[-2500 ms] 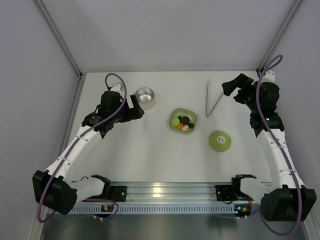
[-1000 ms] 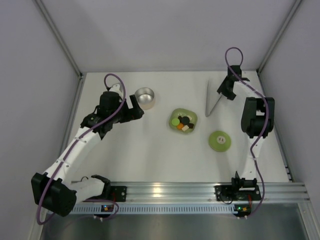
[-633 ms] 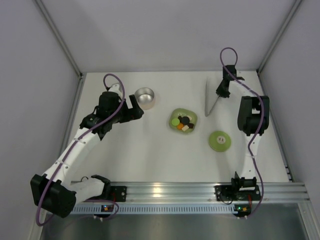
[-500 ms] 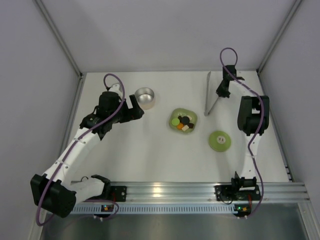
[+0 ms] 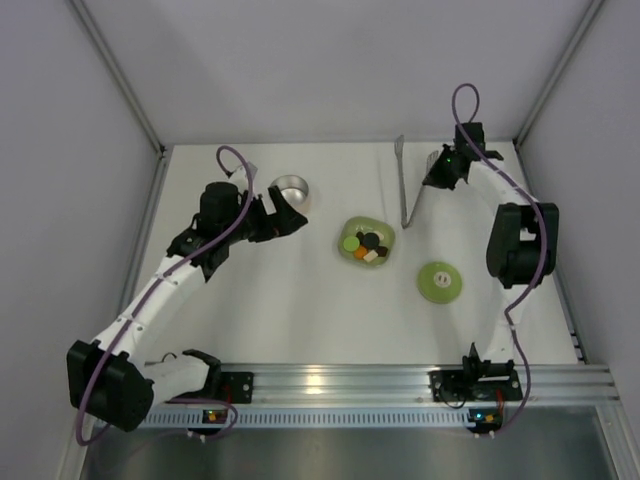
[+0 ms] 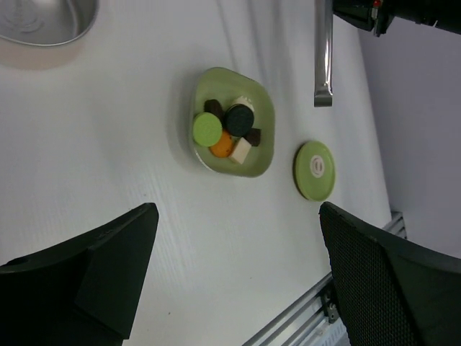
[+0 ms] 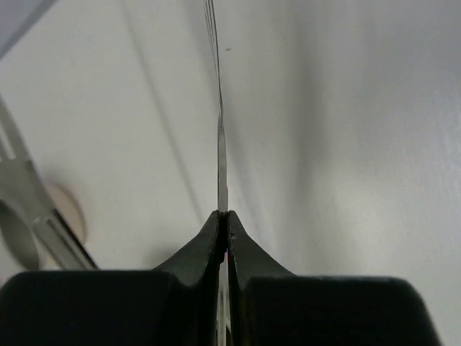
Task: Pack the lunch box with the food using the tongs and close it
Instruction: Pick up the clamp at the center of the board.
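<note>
Worktop [image 5: 300, 320] first, from the top external camera. At the far right, the right end effector [image 5: 436, 172] is clamped on one arm of the slim silver metal tongs [image 5: 401, 185]. Their narrow V lies just to its left, joined end toward the near side. The rounded-square green dish [image 5: 388, 232] with the small food pieces [image 5: 365, 243] sits nearer and to the left of that end effector. The round light-green lid with a white centre mark [image 5: 439, 281] lies flat, nearer again and apart from the dish. The left end effector [image 5: 287, 210] stands wide open just beside the small round lunch box, steel inside and cream outside [image 5: 291, 188]. Whether a finger touches its rim I cannot tell.

From the left wrist camera, the two black fingers [image 6: 108, 252] are spread at the bottom corners, holding nothing. Beyond them the dish [image 6: 220, 81] holds a light green disc and black, orange and cream bits [image 6: 229, 130]. The lid [image 6: 315, 170] lies right of it and the tongs [image 6: 323, 50] farther off. The lunch box [image 6: 43, 21] shows at the top left corner.

From the right wrist camera, the black fingertips [image 7: 205, 241] are pressed together on a thin steel strip seen edge-on, running away over the white surface.
</note>
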You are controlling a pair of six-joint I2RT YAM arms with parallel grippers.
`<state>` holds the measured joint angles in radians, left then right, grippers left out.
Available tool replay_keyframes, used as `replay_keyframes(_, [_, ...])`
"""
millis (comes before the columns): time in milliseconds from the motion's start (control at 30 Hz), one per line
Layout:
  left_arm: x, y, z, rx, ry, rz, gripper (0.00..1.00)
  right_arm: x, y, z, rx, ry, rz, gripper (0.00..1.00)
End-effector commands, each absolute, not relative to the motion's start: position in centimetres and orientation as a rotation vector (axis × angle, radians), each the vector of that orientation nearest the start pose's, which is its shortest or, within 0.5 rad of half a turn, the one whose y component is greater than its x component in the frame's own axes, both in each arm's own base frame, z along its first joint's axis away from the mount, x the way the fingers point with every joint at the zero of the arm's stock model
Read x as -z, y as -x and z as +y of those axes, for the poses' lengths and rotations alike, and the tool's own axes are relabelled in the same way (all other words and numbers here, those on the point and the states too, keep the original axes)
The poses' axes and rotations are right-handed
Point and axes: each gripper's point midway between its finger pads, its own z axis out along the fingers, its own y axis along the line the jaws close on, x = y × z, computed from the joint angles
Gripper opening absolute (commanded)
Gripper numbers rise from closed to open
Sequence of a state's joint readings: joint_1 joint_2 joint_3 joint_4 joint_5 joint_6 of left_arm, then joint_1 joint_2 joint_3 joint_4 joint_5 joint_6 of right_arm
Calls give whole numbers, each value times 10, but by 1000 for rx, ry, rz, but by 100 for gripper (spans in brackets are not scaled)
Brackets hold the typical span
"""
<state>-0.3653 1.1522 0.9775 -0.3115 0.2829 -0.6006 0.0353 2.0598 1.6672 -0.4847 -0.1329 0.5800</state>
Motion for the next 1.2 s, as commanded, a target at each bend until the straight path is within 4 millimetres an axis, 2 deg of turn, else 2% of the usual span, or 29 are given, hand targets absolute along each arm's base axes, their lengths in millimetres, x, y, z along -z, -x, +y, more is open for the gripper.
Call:
replay_keyframes(0, [-272,-319,-224,1114,6,1965,99,-214,-510,117,-817,-414,2208,0])
replay_keyframes(33, [-268,-320,-228,1139,3,1970,99,-232,-498,128,-872,-375,2183,0])
replay_keyframes(67, [-279,-322,-236,1193,-42,1910,99,-245,-494,136,-920,-342,2147,0])
replay_keyframes(167, [-281,-320,-253,1318,-89,1891,99,-273,-464,169,-1110,-257,2112,0])
replay_keyframes(200, [-293,-322,-259,1360,-111,1839,99,-287,-457,179,-1188,-234,2073,0])
replay_keyframes(233, [-289,-323,-266,1384,-126,1841,99,-290,-444,188,-1242,-219,2058,0])
replay_keyframes(267, [-294,-322,-271,1411,-145,1828,99,-308,-442,195,-1320,-217,1980,0])
replay_keyframes(300, [-297,-325,-277,1437,-156,1808,99,-301,-429,204,-1387,-212,1988,0])
replay_keyframes(367, [-306,-321,-288,1479,-193,1767,99,-317,-417,215,-1458,-183,1929,0])
replay_keyframes(400, [-318,-319,-292,1512,-215,1715,99,-319,-412,220,-1498,-179,1909,0])
replay_keyframes(467, [-325,-317,-302,1557,-241,1676,99,-327,-402,230,-1545,-156,1880,0])
replay_keyframes(500, [-327,-316,-306,1590,-247,1668,99,-324,-397,234,-1589,-187,1883,0])
replay_keyframes(533, [-338,-313,-310,1610,-275,1615,99,-336,-394,236,-1610,-157,1833,0])
replay_keyframes(633, [-346,-311,-317,1656,-285,1564,99,-345,-387,240,-1638,-170,1797,0])
replay_keyframes(800, [-339,-313,-331,1690,-264,1554,99,-354,-383,239,-1668,-228,1736,0])
replay_keyframes(867, [-341,-312,-336,1709,-249,1529,99,-364,-380,238,-1694,-240,1687,0])
replay_keyframes(900, [-339,-313,-339,1717,-246,1523,99,-361,-382,235,-1686,-275,1676,0])
replay_keyframes(967, [-341,-312,-344,1740,-238,1502,99,-370,-380,233,-1700,-279,1626,0])
replay_keyframes(1167, [-365,-301,-346,1812,-214,1345,99,-372,-380,229,-1704,-332,1552,0])
